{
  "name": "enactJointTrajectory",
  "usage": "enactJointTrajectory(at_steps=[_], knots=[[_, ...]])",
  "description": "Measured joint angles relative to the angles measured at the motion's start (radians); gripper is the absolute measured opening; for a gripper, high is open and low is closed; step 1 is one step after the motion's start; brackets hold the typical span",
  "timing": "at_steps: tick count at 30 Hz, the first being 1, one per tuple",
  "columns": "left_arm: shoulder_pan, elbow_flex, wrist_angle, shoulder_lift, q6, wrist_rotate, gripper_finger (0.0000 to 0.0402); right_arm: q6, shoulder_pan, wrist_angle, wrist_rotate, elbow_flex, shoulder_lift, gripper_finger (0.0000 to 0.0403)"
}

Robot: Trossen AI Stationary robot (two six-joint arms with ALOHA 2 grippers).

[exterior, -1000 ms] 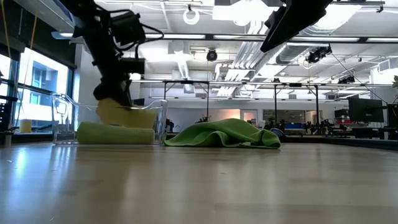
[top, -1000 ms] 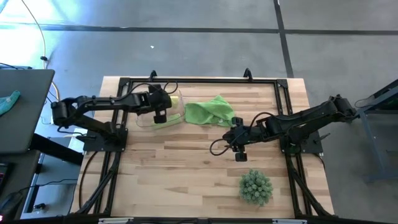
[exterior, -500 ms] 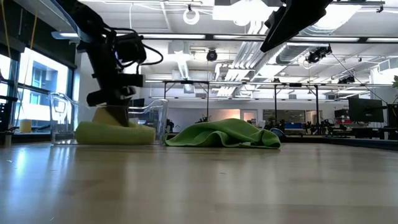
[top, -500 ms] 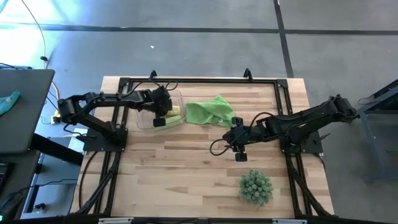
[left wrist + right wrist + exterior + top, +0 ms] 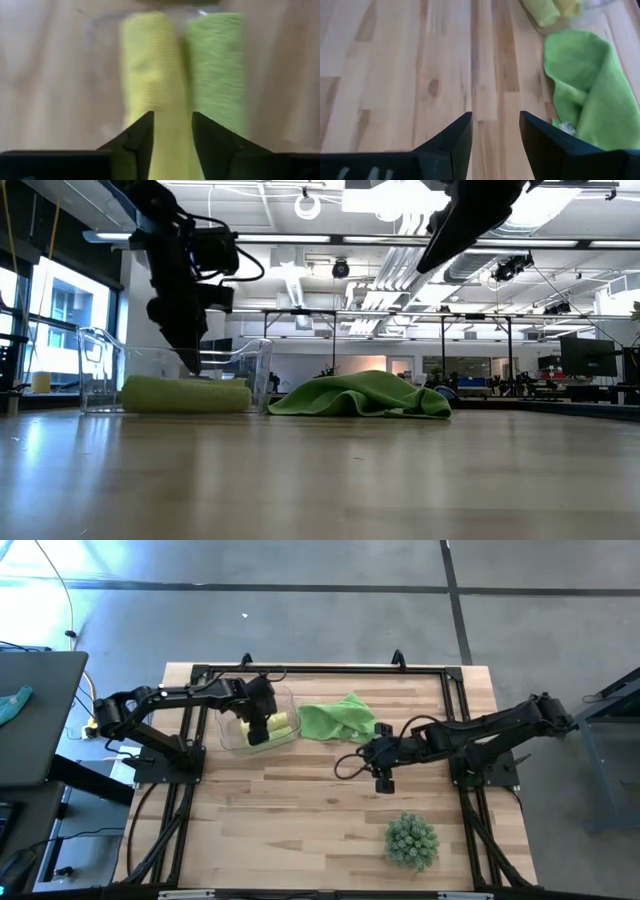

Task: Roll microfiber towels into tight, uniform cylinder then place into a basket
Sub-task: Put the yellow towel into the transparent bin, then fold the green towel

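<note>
We see the clear basket [image 5: 229, 736] at table's back left, holding two rolled towels side by side: yellow roll [image 5: 279, 721] and lime roll [image 5: 272, 736]. Third lime towel [image 5: 337, 718] lies crumpled, unrolled, just beside the basket.

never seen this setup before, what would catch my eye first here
Probably the clear basket at the table's left rear, holding a yellow roll and a lime green roll side by side, with the left gripper open just above them. Next, the crumpled green towel beside it, and the spiky plant near the front.
</note>
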Motion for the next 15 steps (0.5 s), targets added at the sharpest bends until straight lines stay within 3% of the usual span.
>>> enactJointTrajectory(at_steps=[4, 10, 15], knots=[[-0.008, 0.032, -0.076, 0.000, -0.036, 0.099, 0.0153, 0.011, -0.018, -0.048, 0.000, 0.000, 0.000, 0.0155], [-0.061, 0.140, -0.193, 0.000, -0.063, 0.085, 0.0161, -0.048, -0.065, -0.071, 0.020, 0.000, 0.000, 0.0155], [-0.154, 0.247, -0.258, -0.001, -0.146, 0.091, 0.0154, -0.126, -0.134, 0.023, 0.065, -0.078, 0.007, 0.0156]])
